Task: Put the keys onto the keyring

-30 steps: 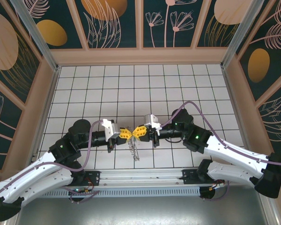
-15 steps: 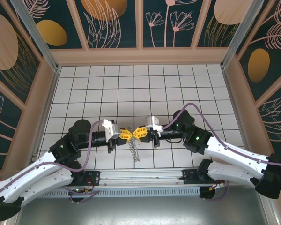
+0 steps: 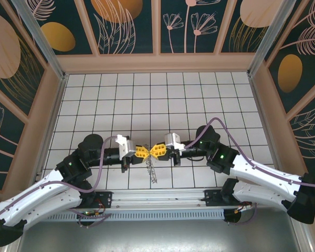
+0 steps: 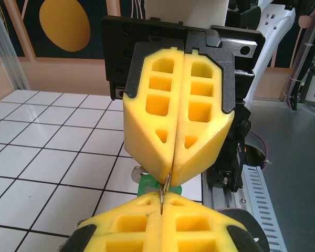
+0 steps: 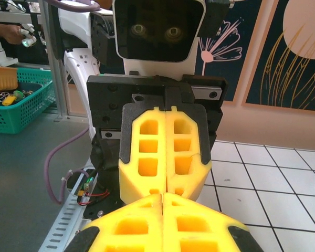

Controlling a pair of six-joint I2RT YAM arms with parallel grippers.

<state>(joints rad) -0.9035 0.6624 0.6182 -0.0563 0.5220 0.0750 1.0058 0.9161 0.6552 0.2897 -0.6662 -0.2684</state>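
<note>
— Where are we?
— My left claw point(image 3: 143, 151) and right claw point(image 3: 157, 150) are both pinched tight, tip to tip above the worktop point(image 3: 199, 94). Each seems to nip the keyring point(image 3: 151, 169), which dangles between them. The green key point(image 4: 147, 185) sits just behind the tips.
— Risks?
— An uneven pull could slip the wire and drop the key. Each claw crowds the other's access.

Tiny bright green key-like piece point(image 4: 147, 185) mostly hidden behind yellow foam fingers point(image 4: 138, 142) of right gripper point(image 4: 169, 173); thin brownish-silver chain keyring point(image 3: 151, 169) too small to resolve links from above; left gripper point(image 4: 161, 205) cut off by bottom edge.
</note>
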